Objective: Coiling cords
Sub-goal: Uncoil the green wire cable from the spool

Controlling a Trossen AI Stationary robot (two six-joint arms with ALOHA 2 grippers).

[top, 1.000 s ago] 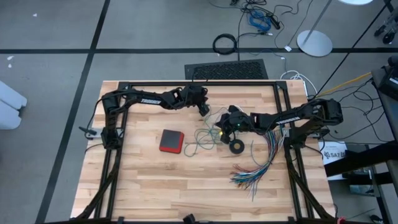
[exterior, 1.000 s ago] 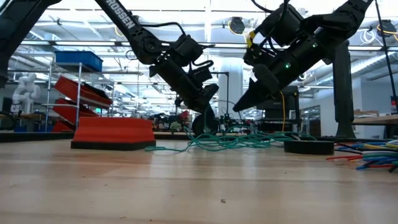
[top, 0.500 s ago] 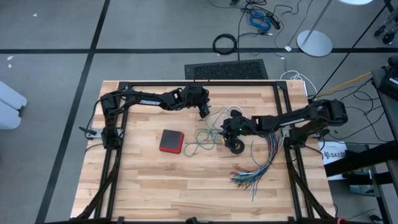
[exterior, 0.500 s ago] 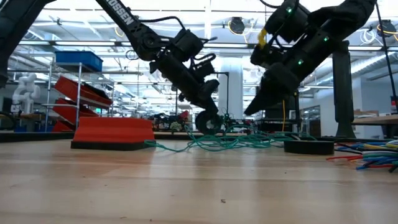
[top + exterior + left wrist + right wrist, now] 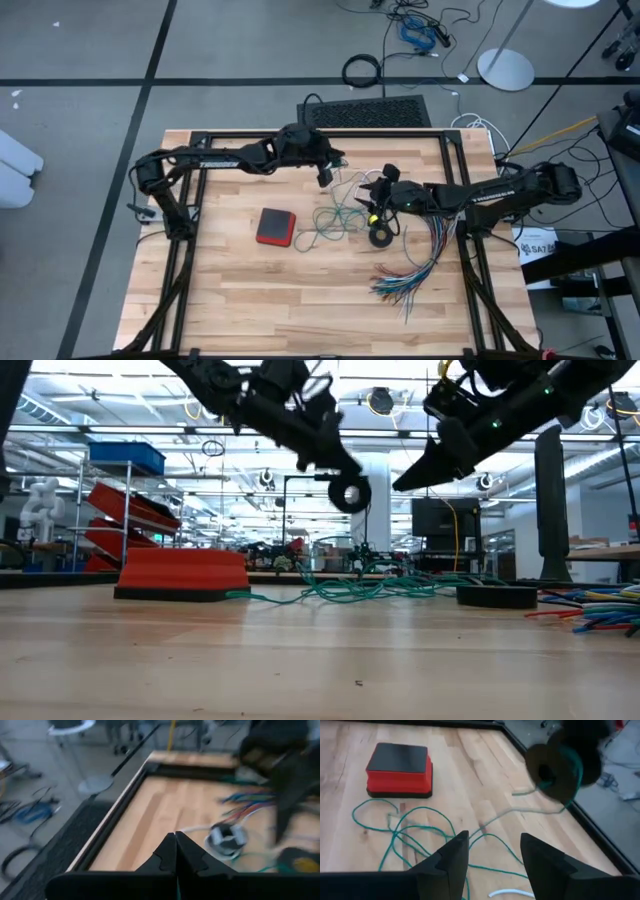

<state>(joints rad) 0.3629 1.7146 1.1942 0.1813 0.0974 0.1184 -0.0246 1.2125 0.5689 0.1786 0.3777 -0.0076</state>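
Note:
The teal cord [image 5: 325,218] lies in loose loops on the table's middle. The small round black-and-white piece [image 5: 350,493] hangs in the air at the tip of my left gripper [image 5: 338,465], which is shut. The teal cord [image 5: 195,827] runs from those fingertips to the piece [image 5: 227,836]. In the right wrist view a teal strand follows the piece's rim [image 5: 577,770]. My right gripper [image 5: 492,852] is open above the teal loops [image 5: 415,827] and holds nothing. It is to the right of the piece. My left gripper pinches the teal cord [image 5: 184,829] between its two shut fingers, close to the round piece. The fingers slant down from the table's left. The piece hangs just beyond the fingertips, clear of the table.
A red box with a black top [image 5: 275,227] stands left of the teal loops. A black ring [image 5: 380,237] lies right of them. A fanned bundle of multicoloured wires [image 5: 410,270] spreads over the table's right side.
My left gripper has gone up, taking the round piece from table level into the air. My right gripper has opened, risen, and drawn back a little toward the table's right edge.

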